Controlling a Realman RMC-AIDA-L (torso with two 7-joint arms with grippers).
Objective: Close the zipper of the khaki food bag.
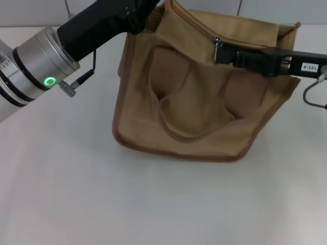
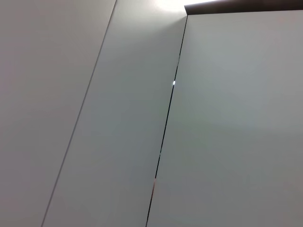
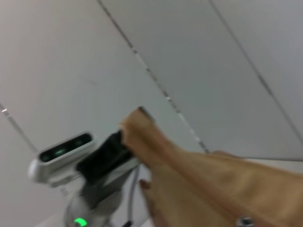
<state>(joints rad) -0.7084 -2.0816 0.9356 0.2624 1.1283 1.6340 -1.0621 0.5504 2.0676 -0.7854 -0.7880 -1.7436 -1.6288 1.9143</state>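
The khaki food bag [image 1: 194,102] stands on the white table, its loop handle hanging down its front. Its zipper [image 1: 196,23] runs along the top, and the small silver pull tab [image 1: 216,41] sits about midway. My right gripper [image 1: 218,52] reaches in from the right and is part open at the pull tab. My left gripper [image 1: 143,18] comes from the upper left and is shut on the bag's top left corner. The right wrist view shows the bag [image 3: 213,179], the silver tab [image 3: 245,221] and the left gripper [image 3: 106,156] holding the bag's end.
The white table [image 1: 76,194] stretches in front and to the left of the bag. A grey panelled wall [image 2: 213,118] stands behind. A cable loop [image 1: 311,94] hangs under my right arm near the bag's right side.
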